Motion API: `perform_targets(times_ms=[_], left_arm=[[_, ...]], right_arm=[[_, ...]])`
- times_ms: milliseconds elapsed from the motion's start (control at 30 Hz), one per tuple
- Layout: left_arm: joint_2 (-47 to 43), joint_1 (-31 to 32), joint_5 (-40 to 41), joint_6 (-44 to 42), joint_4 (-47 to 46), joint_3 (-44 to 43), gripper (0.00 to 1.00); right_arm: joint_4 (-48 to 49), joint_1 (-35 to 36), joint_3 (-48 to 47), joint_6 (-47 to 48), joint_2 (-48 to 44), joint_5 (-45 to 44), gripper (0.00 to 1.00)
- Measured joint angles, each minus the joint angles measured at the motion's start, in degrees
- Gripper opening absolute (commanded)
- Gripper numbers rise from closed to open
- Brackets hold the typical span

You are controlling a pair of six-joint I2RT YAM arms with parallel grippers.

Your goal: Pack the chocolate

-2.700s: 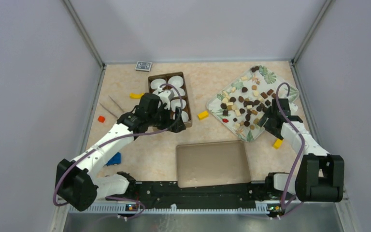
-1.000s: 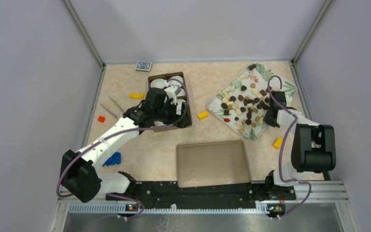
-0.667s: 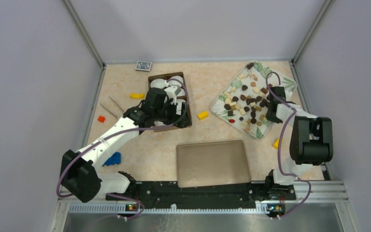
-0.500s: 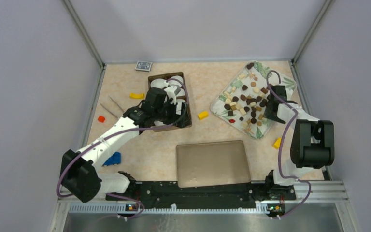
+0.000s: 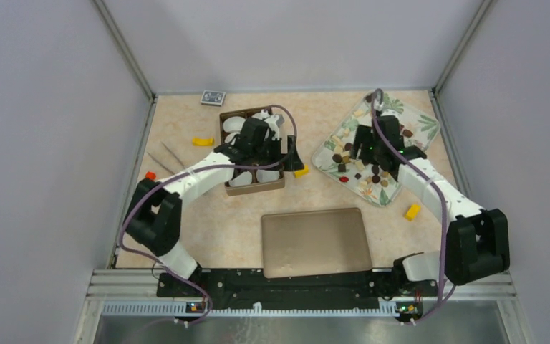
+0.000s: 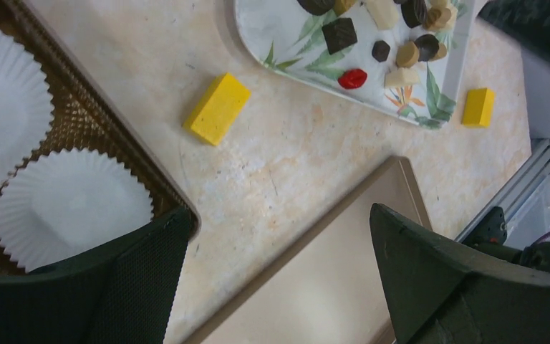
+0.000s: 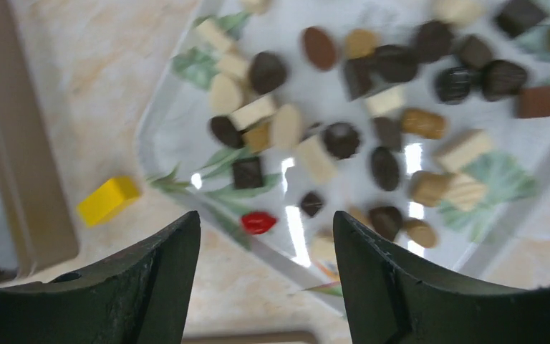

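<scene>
Dozens of pieces of chocolate (image 7: 341, 138), dark, mid-brown and cream, lie scattered on the leaf-print tray (image 5: 422, 125), which sits at 2 o'clock on your table in the top view. Your right gripper (image 7: 265, 218) hangs over the tray's 9 o'clock side, jaws parted and empty. Your left gripper (image 6: 278, 215) is spread wide and empty at the 3 o'clock edge of the brown box (image 5: 256, 188), beside its white paper cups (image 6: 71, 204). One yellow block (image 6: 217, 109) lies between box and tray.
</scene>
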State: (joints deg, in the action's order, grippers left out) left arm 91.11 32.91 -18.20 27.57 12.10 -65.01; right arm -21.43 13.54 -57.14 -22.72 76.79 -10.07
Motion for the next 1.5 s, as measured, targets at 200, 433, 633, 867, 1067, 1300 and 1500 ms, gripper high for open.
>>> perform_targets(times_ms=[200, 433, 633, 867, 1067, 1300, 1500], left_arm=[[9.9, 0.1, -1.0, 2.9, -2.1, -7.7, 0.99], [15.4, 0.1, -0.6, 4.1, 0.7, -16.3, 0.99], [9.4, -0.1, 5.0, 4.0, 9.2, -18.3, 0.99], [-6.5, -2.3, 12.1, 4.0, 12.6, -15.5, 0.99], [-11.8, -4.5, 15.2, 3.8, 12.9, -11.6, 0.99], [-11.7, -4.9, 15.7, 3.5, 15.2, -9.0, 0.99], [-11.4, -4.9, 15.6, 2.9, 15.3, -8.4, 0.99]], right_arm=[[1.0, 9.4, 0.0, -2.0, 5.8, 5.8, 0.64], [2.1, 10.3, -2.2, -5.2, 12.3, 7.5, 0.56], [-0.7, 12.5, -17.9, -7.6, 27.0, 1.4, 0.57], [-5.4, 16.7, -31.8, -9.7, 40.7, -5.6, 0.51], [-8.3, 19.8, -34.0, -9.9, 44.9, -9.7, 0.31], [-6.4, 20.6, -27.6, -11.1, 41.3, -12.7, 0.22], [-6.6, 20.6, -18.0, -11.6, 34.4, -12.8, 0.18]])
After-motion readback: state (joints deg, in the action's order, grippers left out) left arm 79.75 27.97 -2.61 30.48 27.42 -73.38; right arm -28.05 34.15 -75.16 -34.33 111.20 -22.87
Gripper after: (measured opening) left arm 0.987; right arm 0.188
